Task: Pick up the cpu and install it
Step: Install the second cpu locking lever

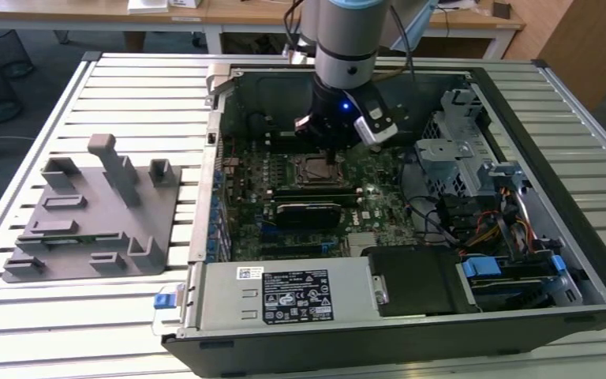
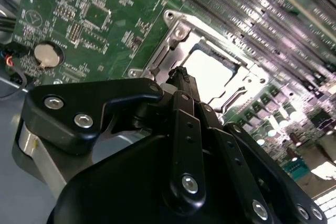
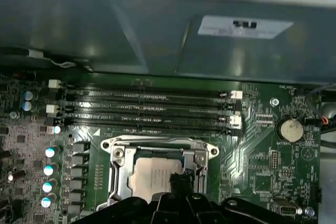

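Note:
The cpu (image 3: pixel 151 178) is a pale silver square lying flat inside the motherboard socket, whose metal frame (image 3: pixel 116 157) stands around it. In the second wrist view the cpu (image 2: pixel 211 73) glares bright within the same frame (image 2: pixel 176 31). My gripper (image 3: pixel 178 180) hangs just over the cpu's edge, its black fingers drawn together into one narrow tip (image 2: pixel 181 75) with nothing held between them. In the exterior view my gripper (image 1: pixel 331 160) points straight down over the socket (image 1: pixel 317 170) in the open computer case.
Memory slots (image 3: pixel 147 106) run beside the socket and a coin battery (image 3: pixel 290 128) sits on the board. Case walls (image 1: pixel 218 118), a drive cage (image 1: pixel 459 150), cables (image 1: pixel 482 229) and the power supply (image 1: pixel 282 296) hem the arm in. A grey fixture plate (image 1: pixel 82 217) lies on the exterior view's left.

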You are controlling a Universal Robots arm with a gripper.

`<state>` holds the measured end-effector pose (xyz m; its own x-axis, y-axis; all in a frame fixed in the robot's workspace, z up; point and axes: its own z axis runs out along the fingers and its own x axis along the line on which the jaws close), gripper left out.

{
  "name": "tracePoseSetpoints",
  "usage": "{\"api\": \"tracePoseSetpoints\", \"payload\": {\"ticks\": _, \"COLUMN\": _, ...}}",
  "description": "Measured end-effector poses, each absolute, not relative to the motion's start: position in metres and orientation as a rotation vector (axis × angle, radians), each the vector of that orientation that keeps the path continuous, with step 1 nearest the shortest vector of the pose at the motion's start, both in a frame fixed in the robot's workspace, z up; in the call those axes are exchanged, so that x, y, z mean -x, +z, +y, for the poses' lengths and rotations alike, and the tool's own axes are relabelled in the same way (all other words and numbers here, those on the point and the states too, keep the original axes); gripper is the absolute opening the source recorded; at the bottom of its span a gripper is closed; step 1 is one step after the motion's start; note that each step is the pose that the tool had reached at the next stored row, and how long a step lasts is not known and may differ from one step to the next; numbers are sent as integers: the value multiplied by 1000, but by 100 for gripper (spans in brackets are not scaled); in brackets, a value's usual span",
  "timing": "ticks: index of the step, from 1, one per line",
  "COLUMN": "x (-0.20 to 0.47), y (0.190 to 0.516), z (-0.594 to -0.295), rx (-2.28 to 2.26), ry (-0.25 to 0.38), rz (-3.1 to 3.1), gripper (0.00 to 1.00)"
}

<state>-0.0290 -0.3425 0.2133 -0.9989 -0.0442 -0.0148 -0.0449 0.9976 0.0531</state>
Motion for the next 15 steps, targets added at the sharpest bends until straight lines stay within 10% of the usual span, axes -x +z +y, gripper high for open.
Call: {"api": "tracePoseSetpoints", "payload": {"ticks": 15, "x": 29, "y": 213, "z": -358, "rx": 70, "ry": 83, "rz": 3126, "gripper": 11}}
